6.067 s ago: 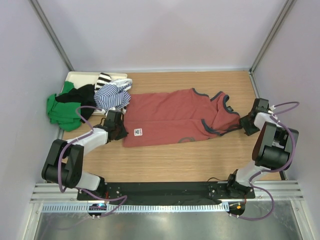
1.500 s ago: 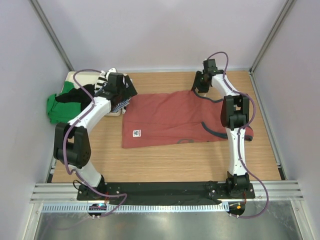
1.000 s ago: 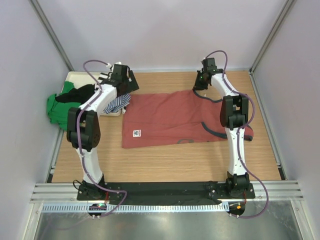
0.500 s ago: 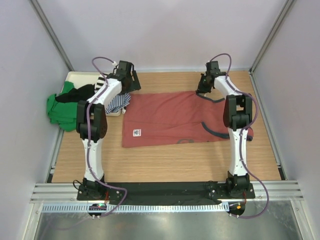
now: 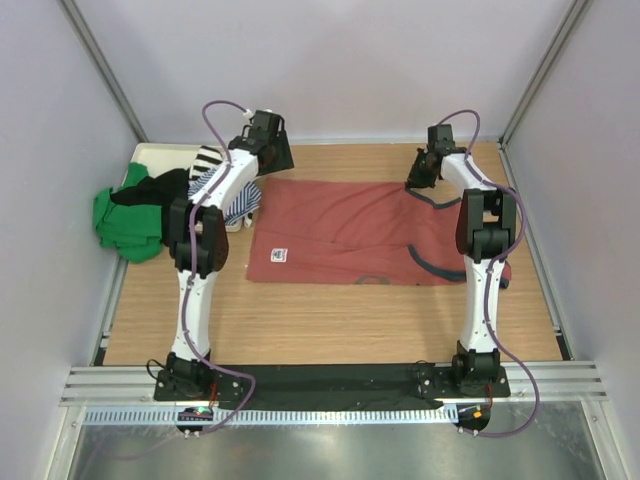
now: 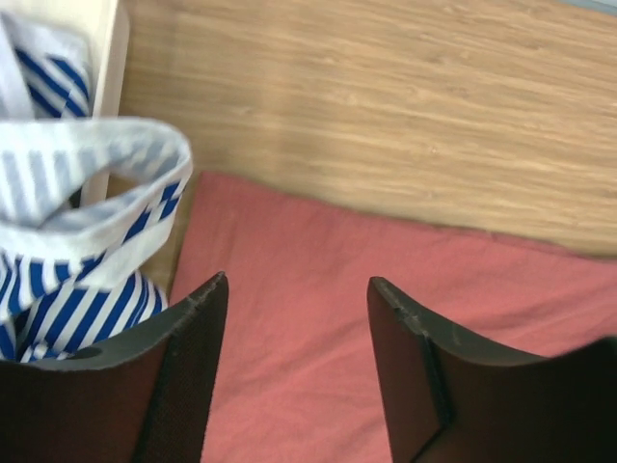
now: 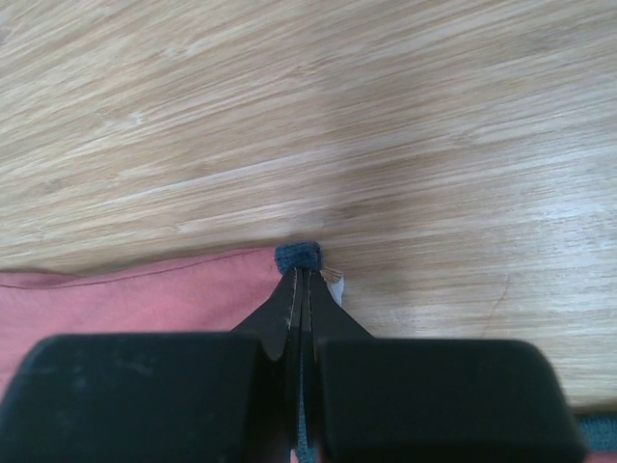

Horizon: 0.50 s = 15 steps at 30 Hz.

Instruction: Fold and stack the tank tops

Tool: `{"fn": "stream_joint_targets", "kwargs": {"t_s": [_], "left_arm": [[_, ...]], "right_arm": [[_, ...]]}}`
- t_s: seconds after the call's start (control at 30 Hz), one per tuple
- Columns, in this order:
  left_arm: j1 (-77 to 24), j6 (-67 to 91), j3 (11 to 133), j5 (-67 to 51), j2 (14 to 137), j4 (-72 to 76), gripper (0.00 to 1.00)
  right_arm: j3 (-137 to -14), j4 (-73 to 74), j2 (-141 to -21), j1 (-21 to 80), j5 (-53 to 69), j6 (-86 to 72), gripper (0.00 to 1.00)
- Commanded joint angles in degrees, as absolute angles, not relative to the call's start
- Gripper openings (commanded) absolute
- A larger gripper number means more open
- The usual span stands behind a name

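Green cloth (image 5: 122, 222) is heaped at the left edge of the desk (image 5: 330, 320), with black cloth (image 5: 150, 188) draped over it. A cream tray (image 5: 165, 152) is set in the far left corner. The striped tank top (image 5: 228, 192) is bunched at the tray's right end, touching the left edge of the red tank top (image 5: 340, 225).

The left claw (image 5: 272, 150) is held near the far edge. In the left wrist view its two fingers are spread wide apart with nothing between them, poised over the red cloth's far left corner. The cloth is not touched.

The red tank top is laid flat across the middle of the desk, closer to the far edge than the near one. A small white label (image 5: 277, 256) is shown near its near left corner, and part of a round print (image 5: 372, 281) at its near edge. Dark grey straps (image 5: 440, 262) are looped at its right end.

The right claw (image 5: 424, 172) is placed at the garment's far right corner. In the right wrist view its fingers are pressed together on the dark grey trim (image 7: 297, 257).
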<state>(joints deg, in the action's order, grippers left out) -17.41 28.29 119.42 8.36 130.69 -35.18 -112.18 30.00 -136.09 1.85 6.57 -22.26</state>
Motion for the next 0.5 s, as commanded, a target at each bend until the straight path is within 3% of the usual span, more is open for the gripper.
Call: {"fn": "stream_joint_targets", "kwargs": {"t_s": [0.0,0.2,0.47], "left_arm": [[-17.2,27.8,125.4,8.5,134.8,-38.0,0.59],[-17.4,28.0,134.4,13.7,142.1,-39.5,0.52],[-17.2,27.2,136.3,19.7,145.7,-39.5,0.55]], "right_arm": [[-110.7,29.6,-132.0,1.1,4.5,-22.1,0.01],[-110.0,28.7,-131.7,0.9,5.5,-22.3,0.01],[-109.7,28.4,-131.7,0.7,6.3,-22.2,0.01]]}}
